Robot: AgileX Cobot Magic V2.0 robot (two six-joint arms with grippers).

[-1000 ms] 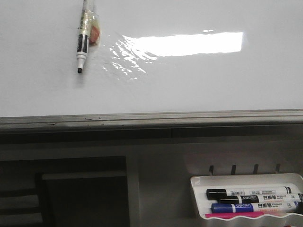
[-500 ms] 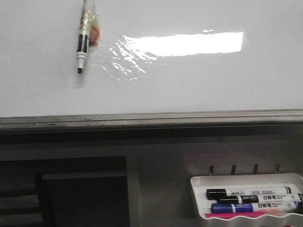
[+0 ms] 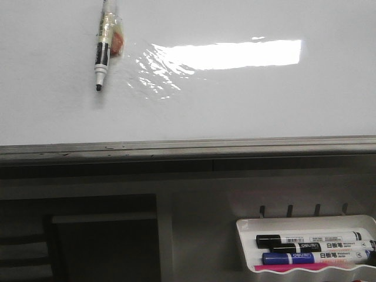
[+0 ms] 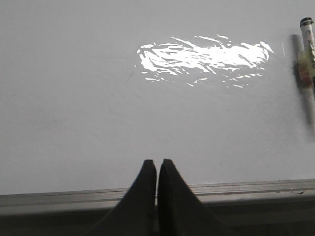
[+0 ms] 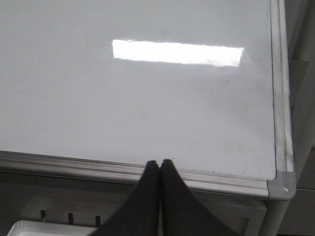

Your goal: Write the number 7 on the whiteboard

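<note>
On the whiteboard (image 3: 247, 100) a marker (image 3: 102, 53) lies near-vertical, tip toward the frame (both hands pressed together).

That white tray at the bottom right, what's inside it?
The tray holds two black-capped markers, a blue-capped one and a pink strip along its front. The front wall and picture edge hide the rest.

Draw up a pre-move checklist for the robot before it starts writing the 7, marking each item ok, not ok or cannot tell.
1. Whiteboard bare of writing: ok.
2. Marker uncapped, tip exposed: ok.
3. Marker held by a gripper: not ok; it lies on the board.
4. Left gripper open to grasp: not ok, shut.
5. Right gripper open: not ok, shut.
6. Ink flows: cannot tell.
</note>
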